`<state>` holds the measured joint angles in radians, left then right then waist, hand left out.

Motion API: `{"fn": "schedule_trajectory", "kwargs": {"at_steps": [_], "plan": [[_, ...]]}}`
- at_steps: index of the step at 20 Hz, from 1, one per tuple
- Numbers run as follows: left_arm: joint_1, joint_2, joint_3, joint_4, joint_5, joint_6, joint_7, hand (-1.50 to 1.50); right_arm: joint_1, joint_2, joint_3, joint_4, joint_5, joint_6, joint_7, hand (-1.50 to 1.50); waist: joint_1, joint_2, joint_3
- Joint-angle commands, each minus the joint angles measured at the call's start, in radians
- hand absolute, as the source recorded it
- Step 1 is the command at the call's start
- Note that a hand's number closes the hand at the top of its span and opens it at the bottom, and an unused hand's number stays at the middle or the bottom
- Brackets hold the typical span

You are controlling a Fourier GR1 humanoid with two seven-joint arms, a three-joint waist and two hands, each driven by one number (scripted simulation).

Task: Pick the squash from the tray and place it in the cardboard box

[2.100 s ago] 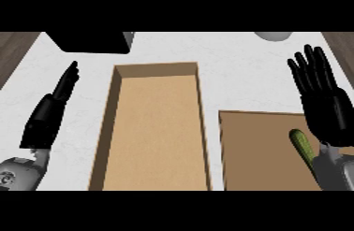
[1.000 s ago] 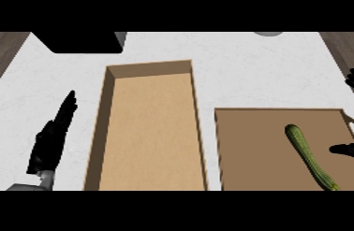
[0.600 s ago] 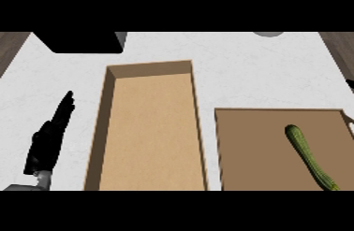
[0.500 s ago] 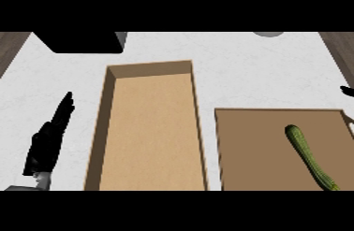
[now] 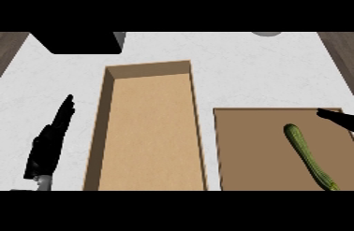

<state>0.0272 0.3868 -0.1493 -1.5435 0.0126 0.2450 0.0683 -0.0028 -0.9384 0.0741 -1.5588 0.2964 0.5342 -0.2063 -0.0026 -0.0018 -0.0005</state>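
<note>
Head view: white marbled worktop. Long open box left of centre, running top to bottom, nothing in it. Brown tray to its right, just beside it, not overlapping. Squash, long and green, lies on the tray's right part, slanted, lower end toward the right corner. Left hand at left edge, seen edge-on over the worktop beside the box, fingers straight and together, holding nothing. Right hand: only a black tip shows at right edge, above the tray's far corner, apart from the squash; cannot tell how open it is. Black block top left, grey round thing at top edge. No writing, labels or brands readable anywhere.
</note>
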Motion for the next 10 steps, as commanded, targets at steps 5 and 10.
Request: {"fn": "schedule_trajectory", "kwargs": {"at_steps": [5,10], "plan": [[-0.013,-0.027,0.043,0.002,-0.028,-0.068,0.004,0.0,0.023,0.095,-0.036,-0.037,0.124,0.045,0.07,-1.5,0.002,0.001,0.0],[-0.003,-0.059,0.063,-0.006,-0.061,-0.069,0.014,0.0,0.017,0.171,-0.032,0.025,0.229,0.024,0.046,-1.5,0.004,0.001,0.001]]}}
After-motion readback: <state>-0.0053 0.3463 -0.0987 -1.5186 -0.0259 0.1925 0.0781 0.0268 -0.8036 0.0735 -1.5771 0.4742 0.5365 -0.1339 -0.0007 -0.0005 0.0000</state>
